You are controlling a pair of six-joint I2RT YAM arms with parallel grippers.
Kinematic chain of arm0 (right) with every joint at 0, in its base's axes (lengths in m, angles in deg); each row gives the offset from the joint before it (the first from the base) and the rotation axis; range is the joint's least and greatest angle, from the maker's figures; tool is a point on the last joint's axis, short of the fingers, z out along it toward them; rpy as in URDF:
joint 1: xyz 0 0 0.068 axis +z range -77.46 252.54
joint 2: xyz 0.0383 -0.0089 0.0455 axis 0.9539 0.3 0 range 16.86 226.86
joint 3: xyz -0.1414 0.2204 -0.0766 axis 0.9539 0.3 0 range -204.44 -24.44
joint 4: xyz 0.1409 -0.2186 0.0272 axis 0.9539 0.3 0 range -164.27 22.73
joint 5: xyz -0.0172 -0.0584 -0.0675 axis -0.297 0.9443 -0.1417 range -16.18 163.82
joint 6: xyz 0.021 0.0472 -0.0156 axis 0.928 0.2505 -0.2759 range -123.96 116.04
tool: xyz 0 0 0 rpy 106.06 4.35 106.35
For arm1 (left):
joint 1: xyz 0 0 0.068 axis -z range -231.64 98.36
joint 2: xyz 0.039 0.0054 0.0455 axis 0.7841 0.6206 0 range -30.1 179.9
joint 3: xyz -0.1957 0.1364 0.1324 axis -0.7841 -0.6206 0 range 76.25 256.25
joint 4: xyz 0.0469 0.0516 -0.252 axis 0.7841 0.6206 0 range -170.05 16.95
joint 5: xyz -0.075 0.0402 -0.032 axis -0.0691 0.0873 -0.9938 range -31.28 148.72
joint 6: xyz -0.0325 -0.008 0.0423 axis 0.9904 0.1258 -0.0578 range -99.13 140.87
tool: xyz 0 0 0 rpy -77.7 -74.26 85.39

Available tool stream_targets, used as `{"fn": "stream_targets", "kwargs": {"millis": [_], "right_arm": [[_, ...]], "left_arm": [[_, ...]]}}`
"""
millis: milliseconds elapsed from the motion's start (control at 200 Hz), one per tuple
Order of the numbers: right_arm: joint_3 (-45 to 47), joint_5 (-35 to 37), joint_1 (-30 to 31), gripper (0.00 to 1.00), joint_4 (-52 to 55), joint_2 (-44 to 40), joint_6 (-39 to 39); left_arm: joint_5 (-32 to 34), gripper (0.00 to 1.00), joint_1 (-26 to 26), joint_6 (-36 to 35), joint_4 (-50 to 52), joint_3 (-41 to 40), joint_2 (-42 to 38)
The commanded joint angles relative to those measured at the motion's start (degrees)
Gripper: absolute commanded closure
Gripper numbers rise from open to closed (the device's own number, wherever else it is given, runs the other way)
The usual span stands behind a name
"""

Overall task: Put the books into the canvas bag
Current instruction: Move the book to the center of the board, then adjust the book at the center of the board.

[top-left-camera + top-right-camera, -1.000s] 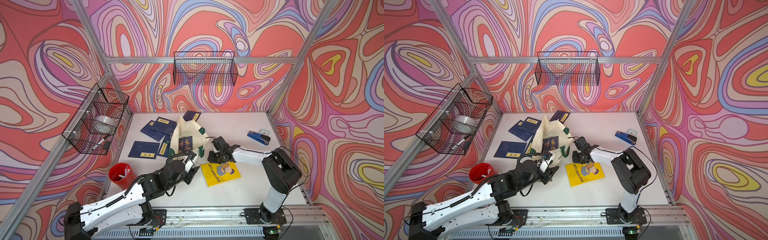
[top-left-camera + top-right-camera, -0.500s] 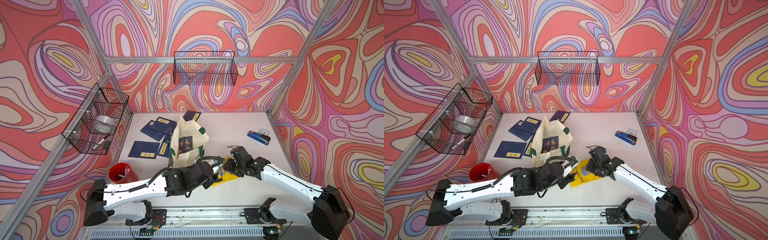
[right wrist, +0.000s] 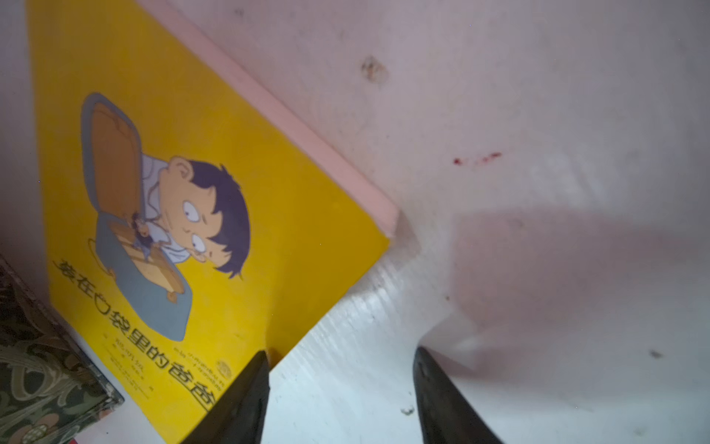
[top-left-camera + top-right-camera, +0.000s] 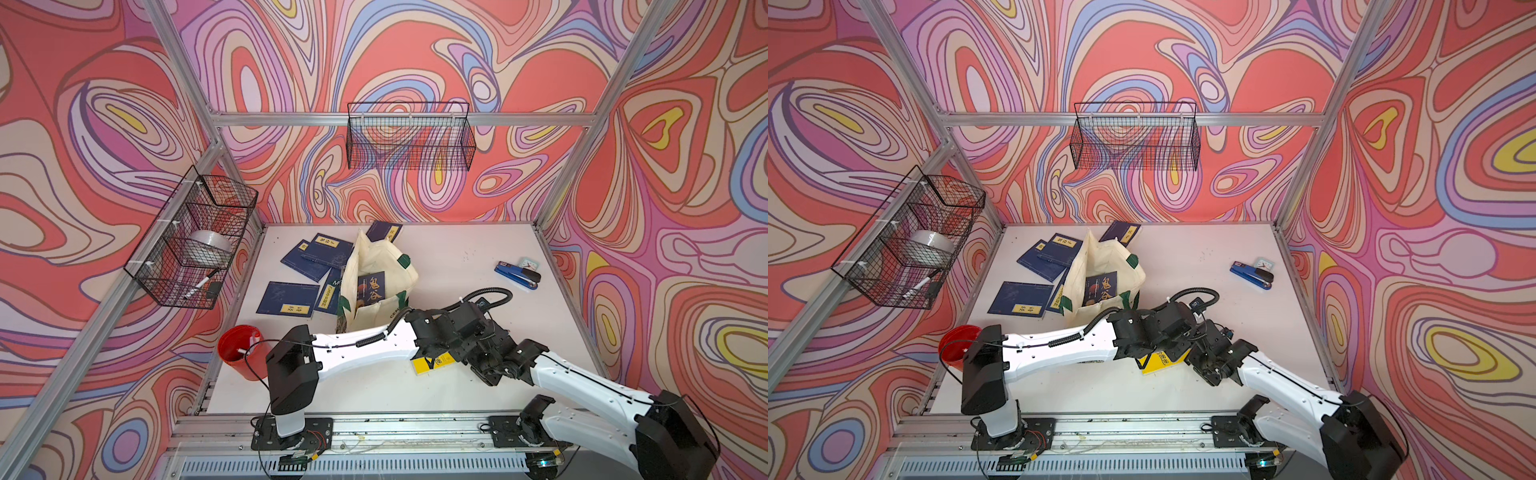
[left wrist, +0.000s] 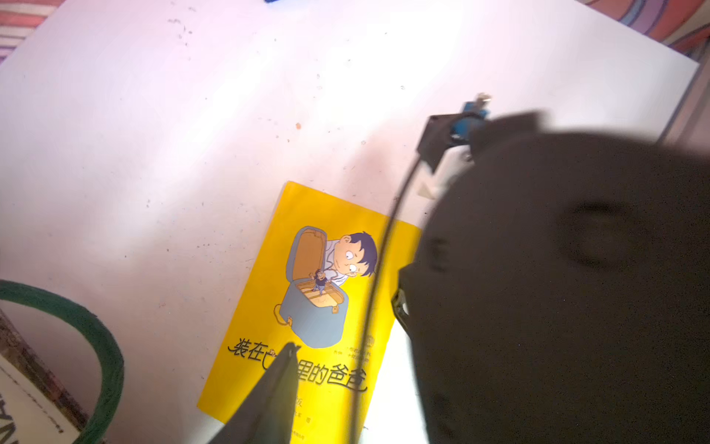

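Note:
The cream canvas bag (image 4: 376, 266) stands at mid-table with a dark book with gold characters (image 4: 371, 288) in its mouth. Navy books (image 4: 286, 299) (image 4: 320, 254) (image 4: 385, 230) lie on the table left of and behind it. A yellow cartoon book (image 5: 315, 300) lies flat in front of the bag, mostly covered by both arms in both top views (image 4: 432, 363) (image 4: 1158, 358). My left gripper (image 4: 457, 345) hovers over it; one finger (image 5: 269, 396) shows well off-centre, the other is hidden behind the right arm. My right gripper (image 3: 342, 357) is open, one fingertip at the book's edge, bare table between its fingers.
A blue-and-black stapler (image 4: 517, 274) lies at the right. A red cup (image 4: 243, 351) stands at the front left. Black wire baskets hang on the left wall (image 4: 195, 241) and the back wall (image 4: 409, 137). The bag's green strap (image 5: 96, 346) curls near the yellow book.
My left arm has swung from beside the bag to above the yellow book. My right gripper has drawn back from the bag to the book's near edge, and its jaws have opened wider.

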Motion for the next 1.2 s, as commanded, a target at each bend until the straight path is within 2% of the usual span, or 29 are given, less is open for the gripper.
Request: {"fn": "stream_targets", "kwargs": {"millis": [0, 90, 180, 320, 376, 471, 676, 746, 891, 976, 1112, 1197], "right_arm": [[1.68, 2.19, -0.60, 0.42, -0.61, -0.50, 3.05], [1.39, 1.06, -2.96, 0.47, -1.70, 0.44, 0.95], [0.35, -1.41, -6.46, 0.54, -3.63, 2.38, -2.55], [-1.13, -4.40, -8.04, 0.61, -5.27, 5.40, -4.71], [-0.98, -5.60, -8.03, 0.59, -5.95, 5.96, -4.50], [0.46, -6.98, -8.00, 0.46, -6.68, 5.09, -3.10], [1.51, -7.46, -6.25, 0.43, -5.93, 0.87, -0.27], [1.75, -8.60, -5.85, 0.43, -8.11, 2.11, 0.25], [0.75, -10.99, -5.62, 0.58, -13.75, 9.13, -1.79], [-1.41, -9.62, -6.18, 0.58, -13.81, 12.75, -4.34], [-4.32, -10.94, -13.18, 0.58, -12.81, 16.75, -11.34], [-8.56, -9.86, -17.84, 0.57, -9.40, 18.93, -18.80]], "left_arm": [[-4.70, 0.47, -2.18, 2.01, 2.35, 0.41, 0.81], [-9.58, 0.47, -4.38, 1.89, 0.03, -0.92, 0.54], [-10.96, 0.46, -6.82, 2.14, -1.83, -1.97, 1.52], [-10.41, 0.45, -10.34, 0.76, 3.87, 5.58, 9.66], [-10.16, 0.44, -11.31, 0.33, 5.85, 8.82, 13.31], [-10.51, 0.42, -12.75, 0.15, 7.71, 12.49, 18.42], [-12.17, 0.40, -14.78, 0.23, 8.23, 15.02, 24.27], [-13.70, 0.40, -15.36, 0.77, 8.27, 14.87, 24.87], [-19.17, 0.40, -15.68, 3.35, 6.83, 11.60, 23.34], [-24.27, 0.41, -15.71, 6.31, 5.04, 8.72, 20.93], [-29.67, 0.42, -15.70, 12.49, 2.11, 3.75, 16.57], [-33.01, 0.43, -15.71, 16.77, -1.54, -0.10, 13.76]]}}
